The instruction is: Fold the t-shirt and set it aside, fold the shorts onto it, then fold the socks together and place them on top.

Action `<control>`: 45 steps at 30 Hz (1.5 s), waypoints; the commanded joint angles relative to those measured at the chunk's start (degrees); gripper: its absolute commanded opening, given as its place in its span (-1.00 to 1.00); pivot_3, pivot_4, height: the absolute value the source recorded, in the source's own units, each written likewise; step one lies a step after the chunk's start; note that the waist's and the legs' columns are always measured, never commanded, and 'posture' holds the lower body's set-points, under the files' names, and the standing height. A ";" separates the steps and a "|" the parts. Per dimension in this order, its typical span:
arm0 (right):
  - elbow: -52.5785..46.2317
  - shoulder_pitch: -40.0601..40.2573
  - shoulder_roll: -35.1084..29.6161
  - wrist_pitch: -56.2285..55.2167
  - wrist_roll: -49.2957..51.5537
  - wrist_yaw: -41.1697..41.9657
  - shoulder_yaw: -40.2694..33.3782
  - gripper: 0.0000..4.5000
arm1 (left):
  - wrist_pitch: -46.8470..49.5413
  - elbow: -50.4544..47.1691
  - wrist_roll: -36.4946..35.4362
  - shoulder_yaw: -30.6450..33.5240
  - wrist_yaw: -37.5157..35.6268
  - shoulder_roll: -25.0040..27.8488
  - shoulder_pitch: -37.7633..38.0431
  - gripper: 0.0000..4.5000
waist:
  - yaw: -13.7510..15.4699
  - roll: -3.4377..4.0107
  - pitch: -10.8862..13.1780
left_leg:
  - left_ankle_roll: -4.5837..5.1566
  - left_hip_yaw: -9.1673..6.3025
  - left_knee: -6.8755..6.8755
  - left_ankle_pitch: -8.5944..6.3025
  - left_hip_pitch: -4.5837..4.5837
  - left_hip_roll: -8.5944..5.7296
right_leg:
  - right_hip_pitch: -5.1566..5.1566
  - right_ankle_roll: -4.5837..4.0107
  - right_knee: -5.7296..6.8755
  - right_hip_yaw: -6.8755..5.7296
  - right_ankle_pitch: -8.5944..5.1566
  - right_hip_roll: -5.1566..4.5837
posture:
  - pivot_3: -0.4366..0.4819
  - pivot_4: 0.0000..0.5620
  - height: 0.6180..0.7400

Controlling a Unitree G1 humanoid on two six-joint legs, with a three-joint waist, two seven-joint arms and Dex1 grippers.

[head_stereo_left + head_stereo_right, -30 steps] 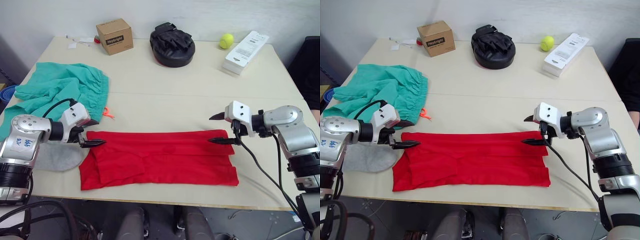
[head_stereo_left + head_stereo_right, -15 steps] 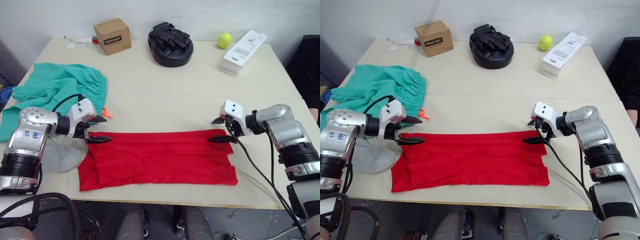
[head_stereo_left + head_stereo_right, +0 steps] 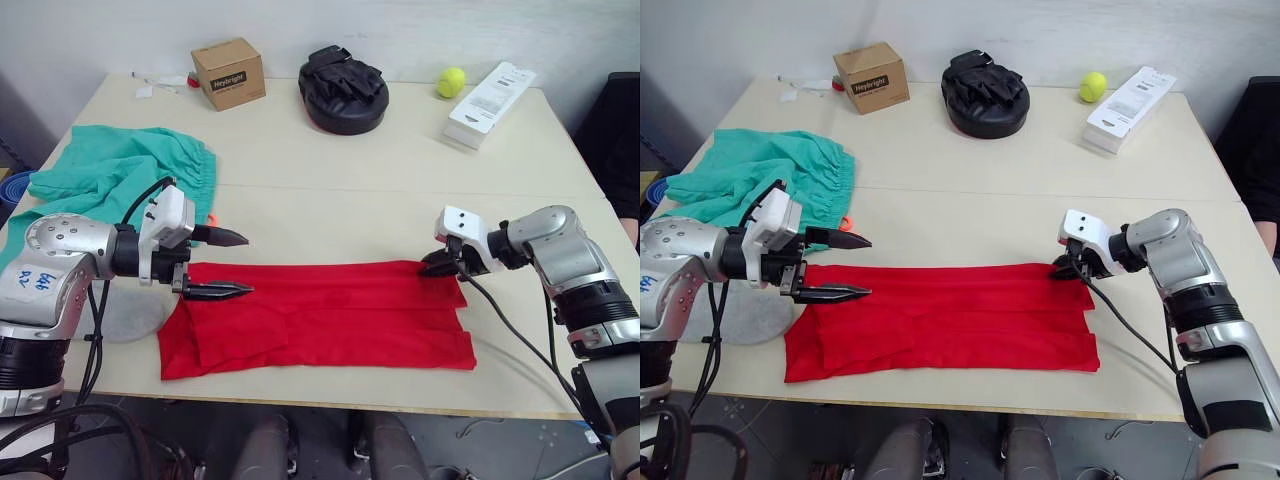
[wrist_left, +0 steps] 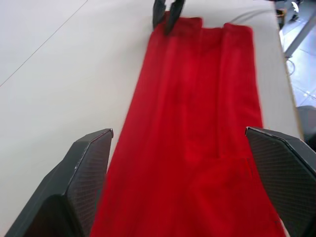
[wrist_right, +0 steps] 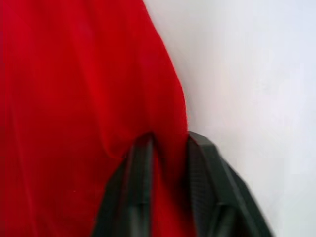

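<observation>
The t-shirt (image 3: 320,315) lies flat on the table (image 3: 400,190) between the two grippers: the right gripper (image 3: 437,267) pinches its far right corner, and the left gripper (image 3: 232,264) hangs with fingers spread over its far left end. The shorts (image 3: 115,180) lie behind and left of the left gripper, the socks (image 3: 130,312) beside it on its left. Far behind the grippers, along the table's back edge, stand a cardboard box (image 3: 229,72), a boxing pad (image 3: 344,89), a tennis ball (image 3: 450,81) and a flat packet (image 3: 490,91)
</observation>
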 commanded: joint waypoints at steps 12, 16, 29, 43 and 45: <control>14.64 -11.61 4.43 -11.34 -7.12 -1.54 3.24 -1.00 | -2.46 -1.29 0.68 1.46 3.01 0.89 2.23 1.00 | -0.48 0.01 0.01 | -0.03 0.01 0.00 0.02 0.00 0.00 | -0.01 0.00 0.01 0.00 0.00 0.02 | -0.05 -0.47 1.00; 24.40 -17.73 8.10 -16.72 -10.48 -4.75 4.59 -1.00 | -2.90 -1.34 0.74 1.65 4.03 0.66 2.84 1.00 | -1.24 0.03 0.02 | -0.06 -0.01 -0.01 0.03 0.00 0.01 | -0.02 0.00 0.02 -0.01 0.00 0.03 | -0.05 -0.47 1.00; 44.78 -31.50 17.99 -25.54 -18.68 -18.59 5.77 -1.00 | -2.84 -3.10 0.09 3.85 7.63 0.57 6.02 1.00 | -1.62 0.14 0.09 | -0.09 -0.02 -0.07 0.05 -0.02 0.04 | -0.04 0.00 0.01 0.03 0.00 0.07 | -0.05 -0.47 1.00; 41.10 -27.39 13.78 -35.78 -16.75 -17.02 1.08 0.22 | -6.72 5.48 7.21 0.06 7.35 2.77 7.09 1.00 | -1.56 0.19 0.12 | -0.09 -0.02 -0.07 0.05 -0.03 0.03 | -0.04 0.00 0.01 0.04 0.00 0.07 | -0.05 -0.47 1.00; 36.20 -24.48 11.39 -38.09 -14.85 -14.19 -0.27 0.53 | -8.93 10.53 9.43 -1.29 6.32 3.48 4.98 1.00 | -1.34 0.20 0.12 | -0.09 -0.02 -0.07 0.05 -0.03 0.03 | -0.03 0.00 0.00 0.04 0.00 0.08 | -0.05 -0.47 1.00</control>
